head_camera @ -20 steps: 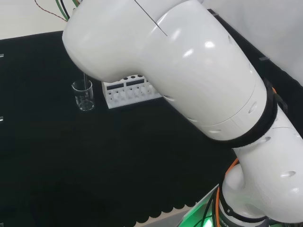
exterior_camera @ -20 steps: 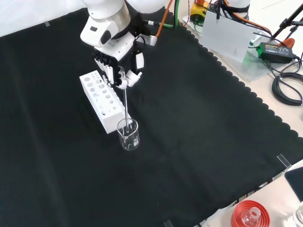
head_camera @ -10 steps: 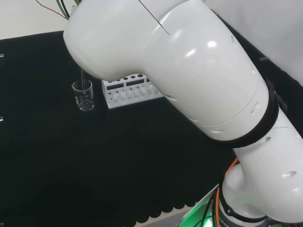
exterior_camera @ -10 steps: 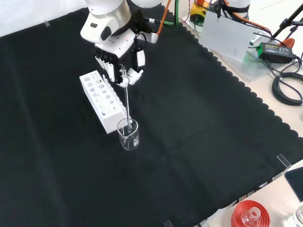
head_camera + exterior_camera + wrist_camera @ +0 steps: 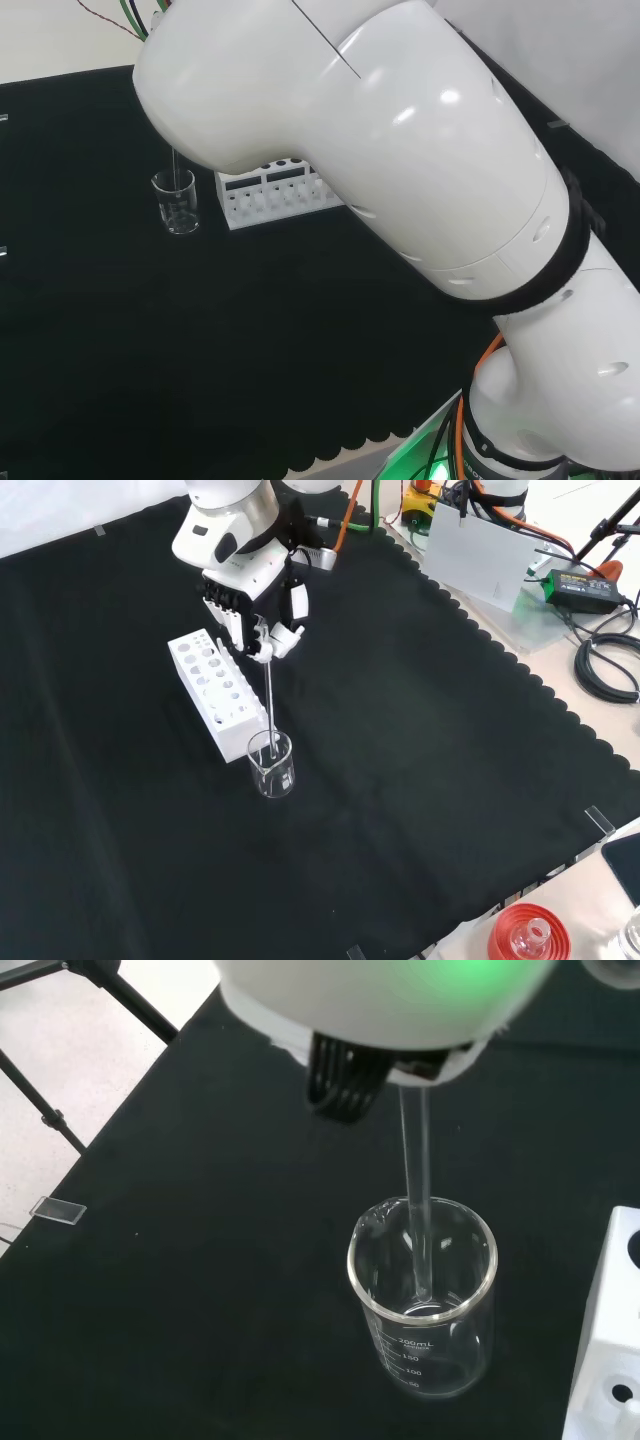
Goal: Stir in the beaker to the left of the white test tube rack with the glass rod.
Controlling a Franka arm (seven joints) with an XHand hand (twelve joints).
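A clear glass beaker (image 5: 271,764) (image 5: 176,202) (image 5: 423,1300) stands upright on the black cloth, at the near end of the white test tube rack (image 5: 215,691) (image 5: 272,192) (image 5: 610,1340) in the front view. My hand (image 5: 252,610) hangs above the beaker, its fingers curled and pinching the top of a glass rod (image 5: 269,695) (image 5: 417,1190) (image 5: 176,168). The rod runs down from the hand into the beaker. In the wrist view its lower end sits inside the glass, near the bottom.
A red ribbed stand (image 5: 528,935) with a small glass piece sits at the bench's near right corner in the front view. Cables and a black box (image 5: 580,585) lie off the cloth at the right. The arm's white links (image 5: 400,170) cover the head view's right.
The hand has risen slightly in the front view, so the rod stands a bit higher in the glass. Beaker and rack have not moved.
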